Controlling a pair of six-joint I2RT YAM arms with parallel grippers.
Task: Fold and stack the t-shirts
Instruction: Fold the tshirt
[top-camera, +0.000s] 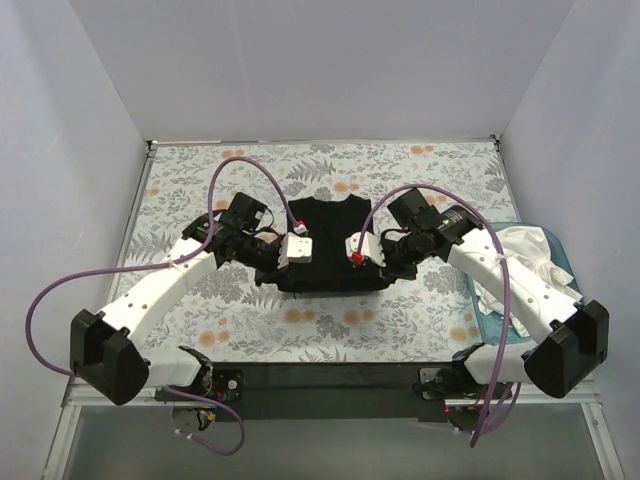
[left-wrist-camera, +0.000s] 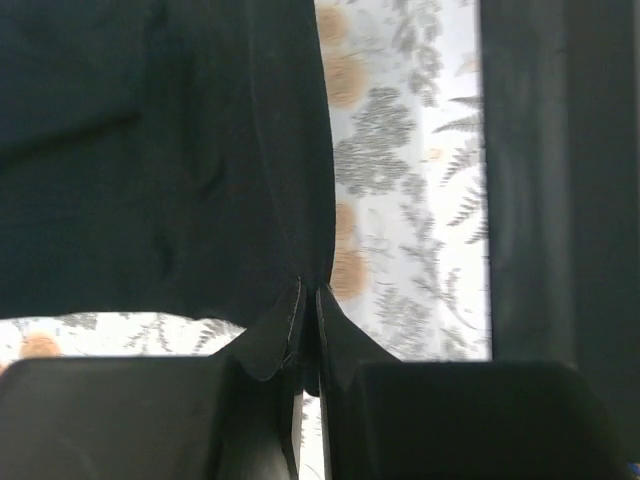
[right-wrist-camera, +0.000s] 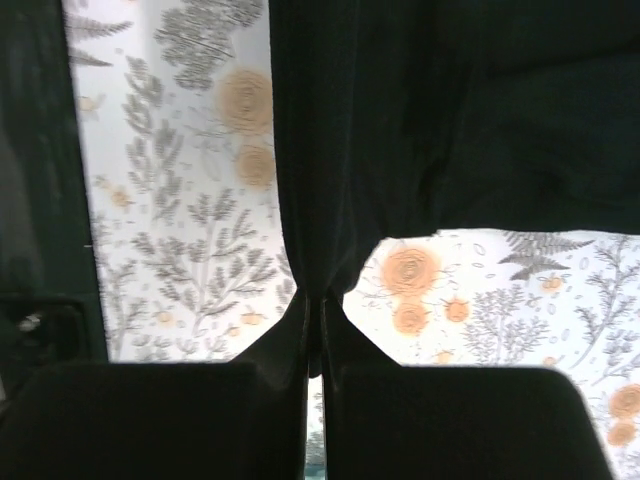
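The black t-shirt (top-camera: 325, 240) lies in the middle of the floral cloth, its collar at the far side. My left gripper (top-camera: 293, 262) is shut on the shirt's near left edge; in the left wrist view the black cloth (left-wrist-camera: 180, 160) is pinched between the fingertips (left-wrist-camera: 308, 300). My right gripper (top-camera: 357, 260) is shut on the near right edge; the right wrist view shows black cloth (right-wrist-camera: 400, 120) hanging from its shut tips (right-wrist-camera: 320, 300) above the sheet. White t-shirts (top-camera: 525, 250) lie crumpled in the tub at the right.
The grey-and-orange floral sheet (top-camera: 200, 180) covers the table. A teal plastic tub (top-camera: 490, 318) stands at the right edge beside my right arm. White walls close in the left, far and right sides.
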